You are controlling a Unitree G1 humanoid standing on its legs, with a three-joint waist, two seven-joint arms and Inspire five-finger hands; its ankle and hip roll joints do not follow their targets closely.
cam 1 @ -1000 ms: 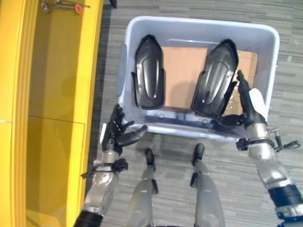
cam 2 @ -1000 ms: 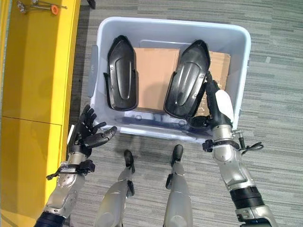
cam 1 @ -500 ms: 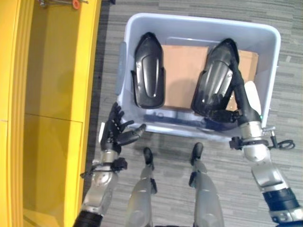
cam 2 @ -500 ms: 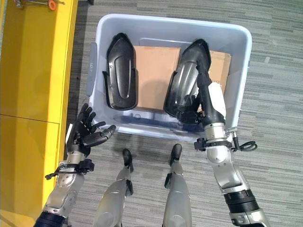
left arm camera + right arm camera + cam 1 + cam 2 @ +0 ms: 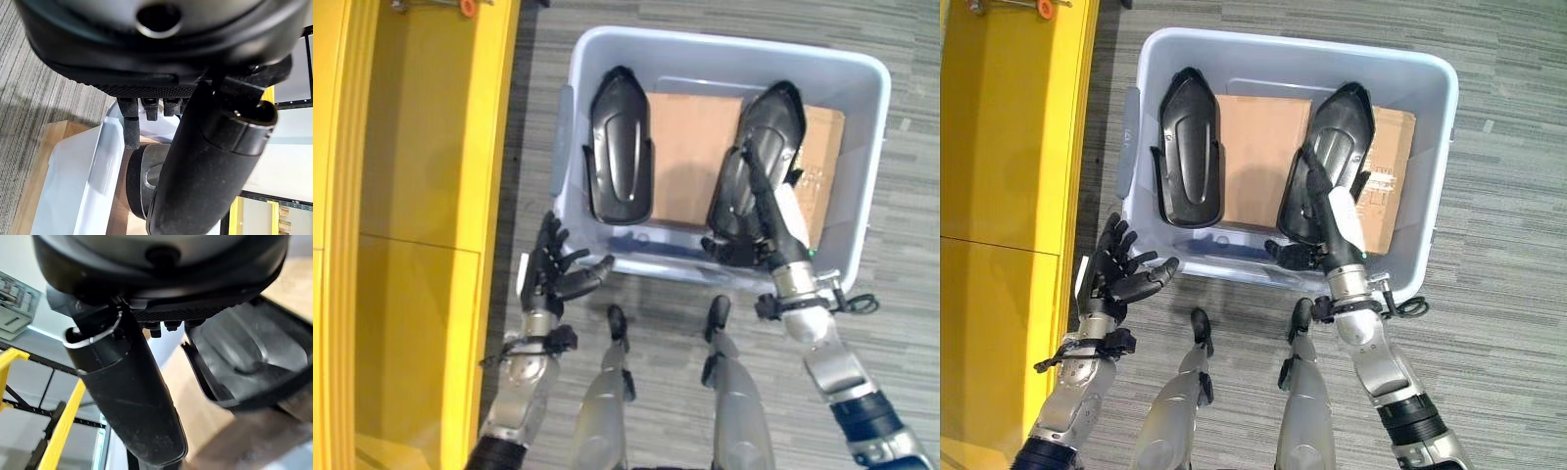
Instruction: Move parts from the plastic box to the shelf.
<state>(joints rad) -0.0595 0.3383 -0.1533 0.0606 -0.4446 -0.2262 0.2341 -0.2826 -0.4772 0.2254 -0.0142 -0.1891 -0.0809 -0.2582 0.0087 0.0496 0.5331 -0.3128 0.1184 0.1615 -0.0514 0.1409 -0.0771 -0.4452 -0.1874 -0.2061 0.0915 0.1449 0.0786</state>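
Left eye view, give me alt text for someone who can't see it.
The robot's right hand moves with straight fingers above the right-hand of two black parts in a pale plastic box lined with cardboard. The other black part lies to the left. The left hand hovers open outside the box, beside a yellow shelf.

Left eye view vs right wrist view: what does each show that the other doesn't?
Left eye view alone: the yellow shelf, the whole plastic box, the left black part and the left robot hand open outside the box. Right wrist view alone: a close look at the right part's hollow inside. Both: the right robot hand above the right black part, over cardboard.
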